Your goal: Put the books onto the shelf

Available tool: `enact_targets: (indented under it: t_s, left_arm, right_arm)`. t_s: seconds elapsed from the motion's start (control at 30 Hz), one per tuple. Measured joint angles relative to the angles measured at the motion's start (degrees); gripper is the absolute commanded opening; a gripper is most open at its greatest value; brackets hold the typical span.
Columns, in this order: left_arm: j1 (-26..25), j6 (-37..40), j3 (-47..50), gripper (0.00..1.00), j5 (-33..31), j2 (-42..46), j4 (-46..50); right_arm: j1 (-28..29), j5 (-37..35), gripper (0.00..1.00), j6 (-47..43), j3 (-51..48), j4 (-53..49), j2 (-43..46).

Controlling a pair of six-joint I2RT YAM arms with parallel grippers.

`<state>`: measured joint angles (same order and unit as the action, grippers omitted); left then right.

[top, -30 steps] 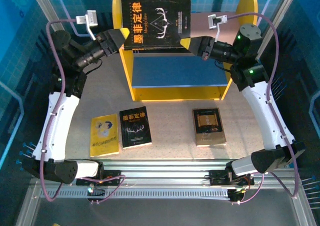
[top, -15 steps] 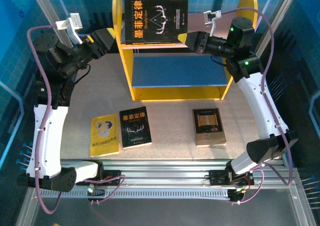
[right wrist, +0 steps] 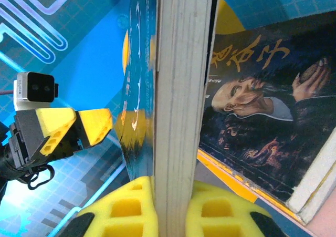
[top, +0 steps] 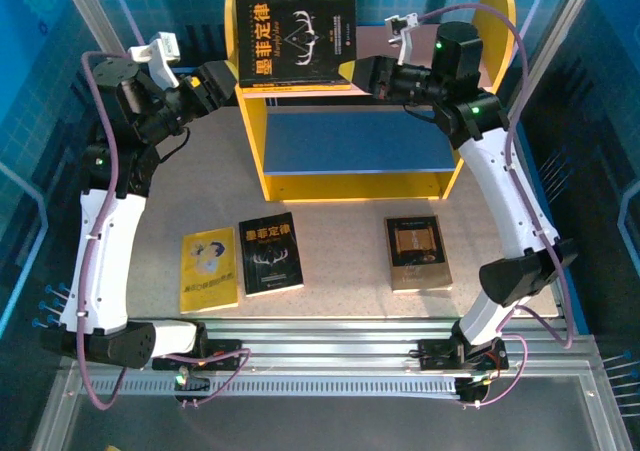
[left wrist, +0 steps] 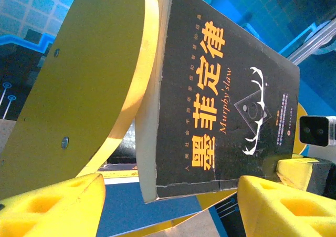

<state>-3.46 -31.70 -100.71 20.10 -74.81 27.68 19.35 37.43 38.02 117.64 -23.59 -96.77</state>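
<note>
Book [top: 295,39] shows black cover, white antler design, orange Chinese title.

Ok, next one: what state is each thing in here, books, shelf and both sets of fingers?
large antler book: upright on the top tier of the shelf, clamped at its right edge.
right fingers: shut on the large antler book.
left fingers: open, holding nothing.
portrait book: on the shelf, behind the large antler book.
shelf: upright.
yellow book: flat on the table.
small antler book: flat on the table.
brown book: flat on the table.
</note>
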Motion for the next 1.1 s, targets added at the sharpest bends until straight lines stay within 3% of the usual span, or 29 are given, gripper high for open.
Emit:
enact_targets:
  t_s: [0.93,1.1]
  left_arm:
    - [0.0,1.9,-0.2,0.69,-0.4,-1.4,0.3]
    - [0.0,1.9,-0.2,0.69,-0.4,-1.4,0.3]
  right_arm:
    - [0.6,-2.8,0.0,-1.6,5.6,-3.8,-4.9]
    - [0.6,-2.8,0.16,-1.7,6.6,-4.0,-5.6]
